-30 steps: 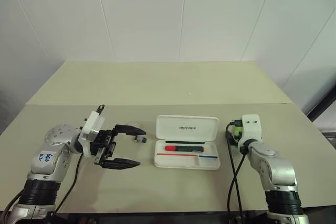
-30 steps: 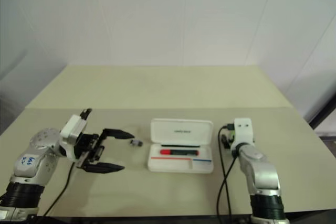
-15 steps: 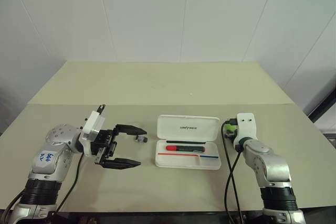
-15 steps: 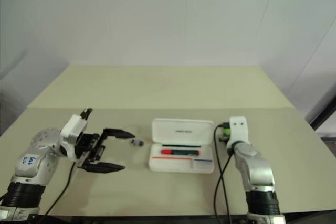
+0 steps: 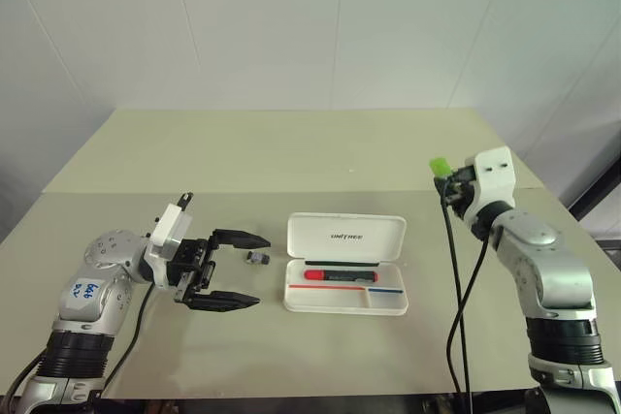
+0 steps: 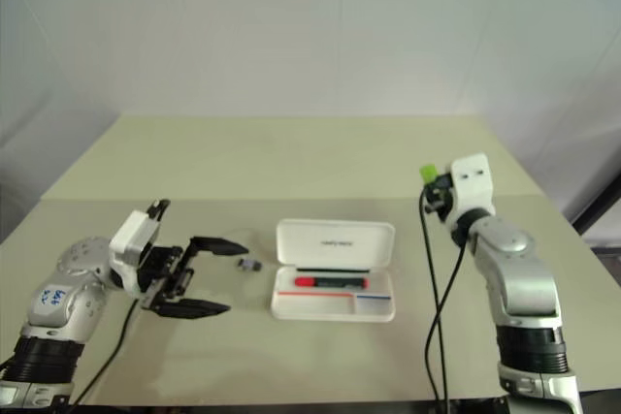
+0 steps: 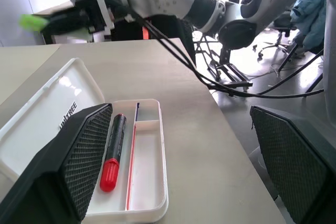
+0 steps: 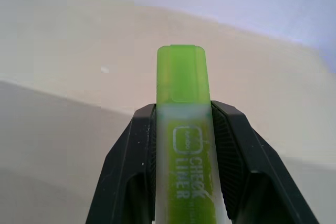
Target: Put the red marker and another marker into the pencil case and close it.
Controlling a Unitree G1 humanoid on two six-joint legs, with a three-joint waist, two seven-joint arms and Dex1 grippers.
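The right claw (image 5: 448, 179) is clenched on the green highlighter (image 8: 182, 129), the second marker of the task, and holds it in the air above the tabletop (image 5: 291, 147). The highlighter's lime tip (image 5: 439, 166) pokes out beyond the fingertips, the barrel pinched squarely between the two black pads. Below this claw and to its left lies the pencil case (image 5: 346, 275), lid open and flat behind the tray. The red marker (image 5: 337, 275) is already in the tray, against the hinge side. The left claw (image 5: 239, 270) hangs released, jaws wide, beside the case's other end, with a small dark grey piece (image 5: 258, 258) near its upper finger.

The step in hand appears to be carrying the highlighter to the tray. Doing it well likely means bringing the right claw down over the free strip of tray in front of the red marker, turning the wrist so the highlighter lies along the tray's length, and lowering close before letting go, so that it does not bounce out or rest on the rim and block the lid.
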